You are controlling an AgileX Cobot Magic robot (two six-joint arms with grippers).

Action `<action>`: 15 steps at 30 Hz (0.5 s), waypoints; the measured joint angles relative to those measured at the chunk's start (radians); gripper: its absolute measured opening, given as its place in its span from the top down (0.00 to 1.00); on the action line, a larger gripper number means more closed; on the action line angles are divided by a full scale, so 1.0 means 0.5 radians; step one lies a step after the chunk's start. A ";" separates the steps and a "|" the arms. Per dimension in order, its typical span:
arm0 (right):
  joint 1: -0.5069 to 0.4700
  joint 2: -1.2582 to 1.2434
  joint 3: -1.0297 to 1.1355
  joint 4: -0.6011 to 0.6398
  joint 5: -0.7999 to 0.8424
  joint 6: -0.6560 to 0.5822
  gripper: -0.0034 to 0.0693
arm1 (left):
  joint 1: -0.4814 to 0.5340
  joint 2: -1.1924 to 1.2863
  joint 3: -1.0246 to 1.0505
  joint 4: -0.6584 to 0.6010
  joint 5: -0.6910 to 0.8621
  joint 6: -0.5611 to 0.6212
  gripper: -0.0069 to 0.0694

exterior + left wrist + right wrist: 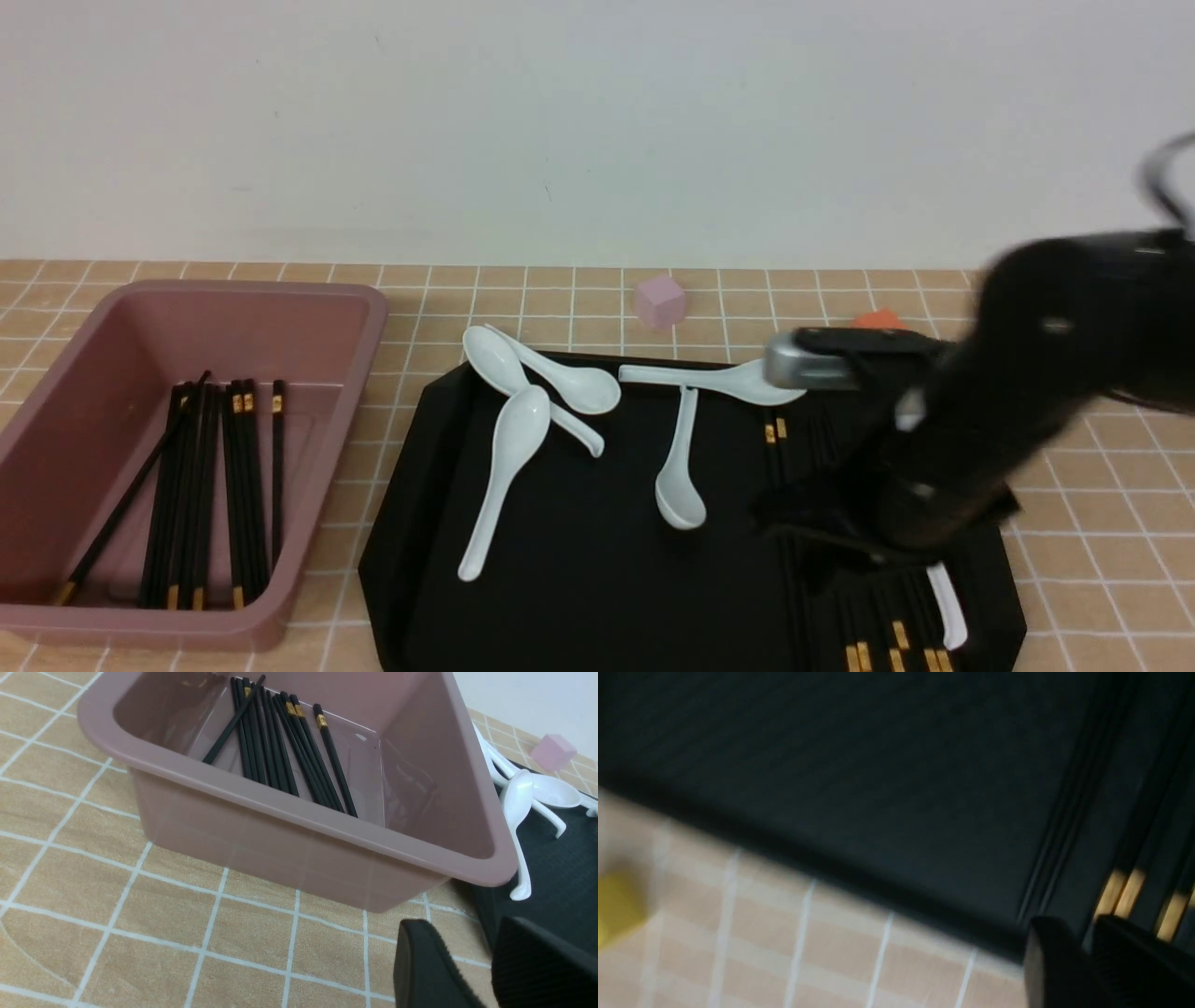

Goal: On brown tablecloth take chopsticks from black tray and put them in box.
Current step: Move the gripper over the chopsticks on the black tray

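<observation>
Box (271,523) sits on the brown tablecloth (1102,523), left of the black tray (579,588), with a strip of cloth between them. A batch of chopsticks (201,485) is already in the box, mostly lying side by side lengthwise; one is slanted across the others, and one lies a bit apart on the tray side. More chopsticks (798,597) are on the tray, right-hand part, partly under the right arm (1074,308). Some have gold bands at the far end, some at the near end. Right gripper (1073,924) is low over that part of the tray and blurred; can't tell how far open its jaws are, or whether they have hold of anything. Left gripper (462,928): jaws parted, nothing between them, near the box and outside it. White spoons (504,467) are on the tray too, mainly middle and left, plus one white handle (948,602) poking out below the right arm. Pink cube (661,301) and orange block (878,320) are beyond the tray. Yellow block (619,905) shows outside the tray rim in the right wrist view.
</observation>
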 joint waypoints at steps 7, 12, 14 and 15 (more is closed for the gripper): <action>0.036 0.371 -0.283 -0.371 0.032 0.357 0.46 | 0.000 0.000 0.000 0.000 0.000 0.000 0.60; 0.036 0.523 -0.350 -0.390 -0.008 0.376 0.43 | 0.000 0.000 0.000 0.000 0.000 0.000 0.60; 0.036 0.551 -0.350 -0.390 -0.038 0.376 0.43 | 0.000 0.000 0.000 0.000 0.000 0.000 0.60; 0.036 0.571 -0.350 -0.390 -0.056 0.376 0.43 | 0.000 0.000 0.000 0.000 0.000 0.000 0.60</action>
